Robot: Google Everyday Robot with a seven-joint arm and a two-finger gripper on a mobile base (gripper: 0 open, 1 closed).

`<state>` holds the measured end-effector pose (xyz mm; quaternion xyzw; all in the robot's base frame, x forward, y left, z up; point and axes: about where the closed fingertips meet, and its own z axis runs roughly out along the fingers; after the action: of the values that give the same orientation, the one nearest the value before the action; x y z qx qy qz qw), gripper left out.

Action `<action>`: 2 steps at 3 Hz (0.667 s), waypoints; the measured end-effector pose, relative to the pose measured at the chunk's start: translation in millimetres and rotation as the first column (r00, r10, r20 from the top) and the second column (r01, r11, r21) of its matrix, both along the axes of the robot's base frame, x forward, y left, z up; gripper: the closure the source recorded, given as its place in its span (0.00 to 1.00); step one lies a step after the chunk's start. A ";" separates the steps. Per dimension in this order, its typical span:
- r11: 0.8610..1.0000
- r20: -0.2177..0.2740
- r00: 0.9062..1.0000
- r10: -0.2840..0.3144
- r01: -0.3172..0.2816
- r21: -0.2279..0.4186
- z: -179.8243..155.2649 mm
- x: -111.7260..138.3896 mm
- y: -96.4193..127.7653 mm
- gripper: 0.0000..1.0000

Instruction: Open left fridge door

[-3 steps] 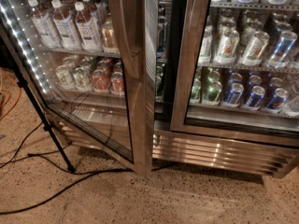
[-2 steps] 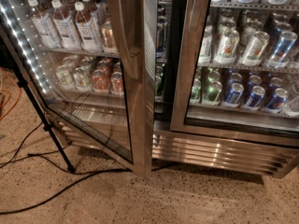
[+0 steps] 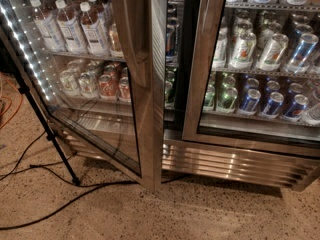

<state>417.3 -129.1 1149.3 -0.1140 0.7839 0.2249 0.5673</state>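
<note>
The left fridge door [image 3: 90, 129] stood swung open, from the upper left of the frame down to the bottom middle. Its long handle [image 3: 134, 34] ran down the steel edge, and white dot lights [image 3: 22, 49] ran down its left side. Bottles [image 3: 70, 26] showed through the glass. The right door [image 3: 200, 84] was shut over green and blue cans [image 3: 265, 101]. The speckled tan floor [image 3: 200, 209] held a black stand [image 3: 47, 129] and black cables [image 3: 65, 201] at lower left. The end effector was outside the frame, so I cannot tell how open it was.
</note>
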 end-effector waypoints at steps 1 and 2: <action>0.971 -0.176 0.982 0.069 -0.026 0.236 -66.3 13.8 56.3 1.00; 0.929 -0.336 0.930 0.148 -0.015 0.370 -134.4 16.0 104.6 1.00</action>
<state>433.4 -24.5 1015.0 0.0020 0.8137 0.4056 0.4163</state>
